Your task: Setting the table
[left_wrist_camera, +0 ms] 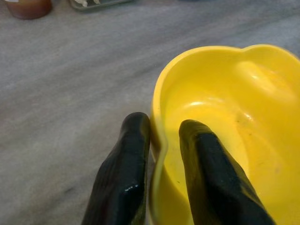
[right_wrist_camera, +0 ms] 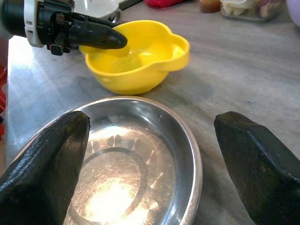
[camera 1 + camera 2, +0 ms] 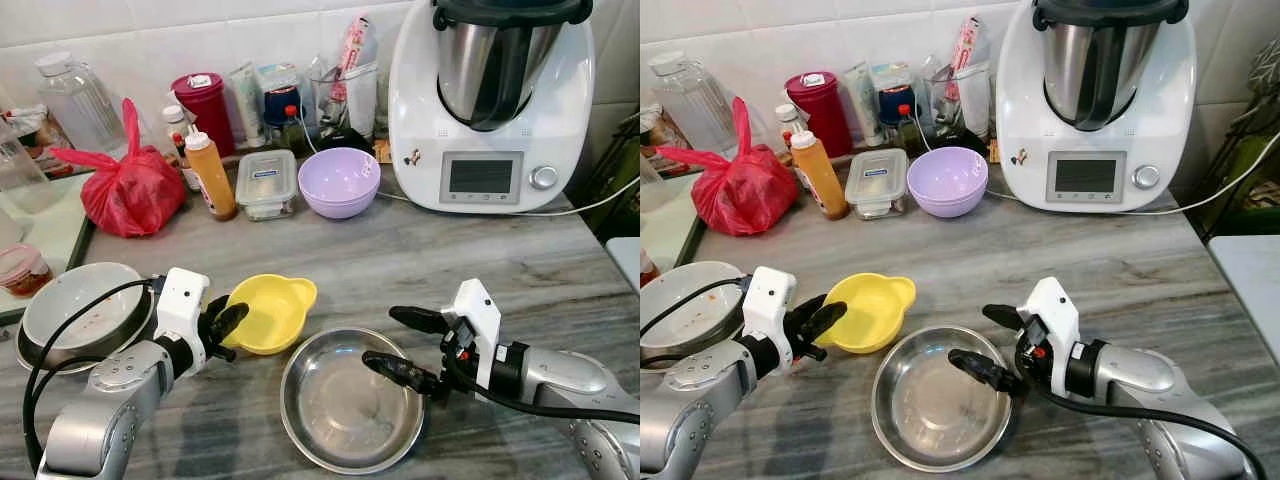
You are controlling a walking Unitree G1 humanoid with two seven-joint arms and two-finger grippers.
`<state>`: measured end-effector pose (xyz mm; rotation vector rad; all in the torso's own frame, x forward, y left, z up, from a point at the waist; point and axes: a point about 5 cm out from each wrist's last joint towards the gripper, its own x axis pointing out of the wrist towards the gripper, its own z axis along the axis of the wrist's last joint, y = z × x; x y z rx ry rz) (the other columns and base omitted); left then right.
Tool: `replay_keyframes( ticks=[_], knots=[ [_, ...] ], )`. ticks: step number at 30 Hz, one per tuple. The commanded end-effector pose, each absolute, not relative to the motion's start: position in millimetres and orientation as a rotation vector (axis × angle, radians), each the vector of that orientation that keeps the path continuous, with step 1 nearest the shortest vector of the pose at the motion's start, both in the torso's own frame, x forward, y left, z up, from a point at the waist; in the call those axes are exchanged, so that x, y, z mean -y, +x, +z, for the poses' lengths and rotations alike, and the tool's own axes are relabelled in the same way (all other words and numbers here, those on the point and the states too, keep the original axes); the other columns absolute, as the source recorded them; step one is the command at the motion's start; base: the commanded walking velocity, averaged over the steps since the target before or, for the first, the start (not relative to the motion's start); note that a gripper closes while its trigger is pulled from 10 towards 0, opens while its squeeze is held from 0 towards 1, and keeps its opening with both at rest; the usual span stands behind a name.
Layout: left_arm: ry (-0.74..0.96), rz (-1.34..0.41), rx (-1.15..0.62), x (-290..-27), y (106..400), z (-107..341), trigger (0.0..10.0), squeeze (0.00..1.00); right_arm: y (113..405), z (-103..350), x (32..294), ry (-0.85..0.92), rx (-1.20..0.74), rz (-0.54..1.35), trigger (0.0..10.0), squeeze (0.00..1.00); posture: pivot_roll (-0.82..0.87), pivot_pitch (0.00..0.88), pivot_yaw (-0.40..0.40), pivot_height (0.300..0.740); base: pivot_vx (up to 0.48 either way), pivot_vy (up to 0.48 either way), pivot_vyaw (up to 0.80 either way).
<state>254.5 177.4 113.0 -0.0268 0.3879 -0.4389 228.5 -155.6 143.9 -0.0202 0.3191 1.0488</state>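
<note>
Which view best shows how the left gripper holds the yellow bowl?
The left wrist view: the fingers straddle the yellow bowl at its rim, one inside, one outside. The eye views and right wrist view show the left gripper at the rim sideways.

We're in a home kitchen, no doubt about it. There's a grey, wood-grained worktop (image 3: 430, 255) running up to a white tiled wall (image 3: 150, 30). At the back stands a white food-processor cooker with a steel jug and a small screen (image 3: 490, 100), its cable trailing off the side. Beside it sit a lilac round bowl (image 3: 339, 181), a clear lidded glass food box (image 3: 266, 183), an orange squeeze sauce bottle (image 3: 211, 174), a dark red canister (image 3: 205, 110) and a knotted red plastic bag (image 3: 130, 190). A clear plastic water jug (image 3: 78, 100) stands at the left.
</note>
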Motion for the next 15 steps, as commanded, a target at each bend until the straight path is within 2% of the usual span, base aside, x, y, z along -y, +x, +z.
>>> replay_keyframes(
  ticks=[1, 15],
  knots=[
    [-0.010, -0.435, -0.393, -180, 255, 114, 10.0, 1.00, 226, 149, 150, -0.031, -0.299, 1.085, 10.0, 0.00, -0.13, 0.040, 0.120, 0.740, 0.000, 0.000, 0.00],
    [0.079, -0.355, -0.293, -197, 264, 138, 10.0, 1.00, 228, 149, 142, -0.030, -0.289, 1.111, 10.0, 0.00, -0.12, 0.039, 0.111, 0.740, 0.000, 0.000, 0.00]
  ],
)
